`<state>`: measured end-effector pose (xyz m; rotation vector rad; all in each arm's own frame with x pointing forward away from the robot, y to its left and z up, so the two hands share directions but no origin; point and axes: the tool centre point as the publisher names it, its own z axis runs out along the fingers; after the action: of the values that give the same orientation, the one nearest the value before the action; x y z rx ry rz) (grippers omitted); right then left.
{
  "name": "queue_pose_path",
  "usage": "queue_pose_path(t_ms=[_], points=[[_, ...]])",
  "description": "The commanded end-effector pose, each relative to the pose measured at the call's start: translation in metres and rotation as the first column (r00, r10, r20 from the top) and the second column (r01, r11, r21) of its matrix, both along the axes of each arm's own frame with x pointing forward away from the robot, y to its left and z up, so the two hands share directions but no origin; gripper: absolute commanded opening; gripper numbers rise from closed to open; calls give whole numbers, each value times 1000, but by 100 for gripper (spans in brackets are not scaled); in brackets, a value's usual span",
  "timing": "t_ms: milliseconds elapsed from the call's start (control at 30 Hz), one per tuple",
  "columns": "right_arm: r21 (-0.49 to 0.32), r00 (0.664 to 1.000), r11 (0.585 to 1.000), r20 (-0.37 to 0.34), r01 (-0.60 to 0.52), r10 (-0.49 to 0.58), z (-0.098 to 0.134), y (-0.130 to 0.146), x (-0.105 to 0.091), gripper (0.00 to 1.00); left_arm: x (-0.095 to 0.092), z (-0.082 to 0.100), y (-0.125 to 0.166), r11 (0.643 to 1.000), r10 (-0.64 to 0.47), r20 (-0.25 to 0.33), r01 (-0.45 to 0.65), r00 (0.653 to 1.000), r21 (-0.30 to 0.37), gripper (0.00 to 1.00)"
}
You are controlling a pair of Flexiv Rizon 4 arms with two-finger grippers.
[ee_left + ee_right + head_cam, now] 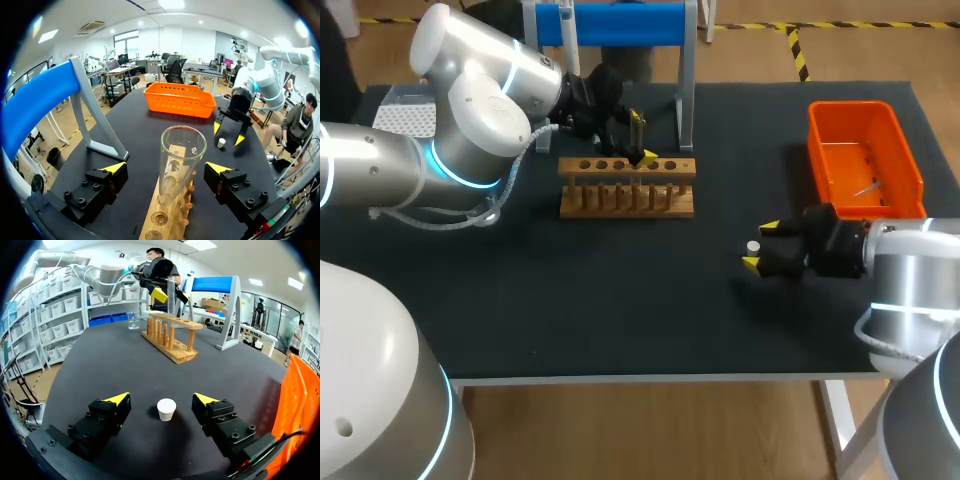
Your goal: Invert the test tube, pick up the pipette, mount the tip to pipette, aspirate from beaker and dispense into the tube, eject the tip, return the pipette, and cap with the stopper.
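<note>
A clear glass test tube stands upright, mouth up, in the wooden rack. My left gripper is open around it, a yellow-tipped finger on each side with a gap to the glass. In the head view that left gripper hangs over the rack's right half. A small white stopper stands on the black table. Around it my right gripper is open, and neither finger touches the stopper. The head view shows the right gripper and the stopper right of centre.
An orange bin sits at the back right, close behind my right arm. A blue-topped stand rises behind the rack. A small glass beaker is on the table past the rack's far end. A white tip box lies back left.
</note>
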<state>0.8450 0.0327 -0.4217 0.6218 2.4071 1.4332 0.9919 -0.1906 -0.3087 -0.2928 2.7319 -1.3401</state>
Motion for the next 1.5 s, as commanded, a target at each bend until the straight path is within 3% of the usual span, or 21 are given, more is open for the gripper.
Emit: queue_pose_path(t_ms=[33,333,667,733,833,1500], points=[[-3,1000,1000,3,3,-3,-3,2,1,81,1,0,0,1000,-2,-3,2,1000,2,100],[-6,1000,1000,2,9,-9,-4,3,4,71,1,0,0,1000,-2,-3,2,1000,2,100],[-9,1000,1000,0,9,-9,-6,4,5,67,1,0,0,1000,-2,-3,2,1000,2,100],[-11,1000,1000,0,9,-9,-6,4,6,54,1,0,0,1000,-2,-3,2,1000,2,100],[-13,1000,1000,1,8,-8,-7,4,6,48,1,0,0,1000,-2,-3,2,1000,2,100],[-22,1000,1000,-3,8,-8,-10,5,7,40,1,0,0,1000,-2,-3,2,1000,2,100]])
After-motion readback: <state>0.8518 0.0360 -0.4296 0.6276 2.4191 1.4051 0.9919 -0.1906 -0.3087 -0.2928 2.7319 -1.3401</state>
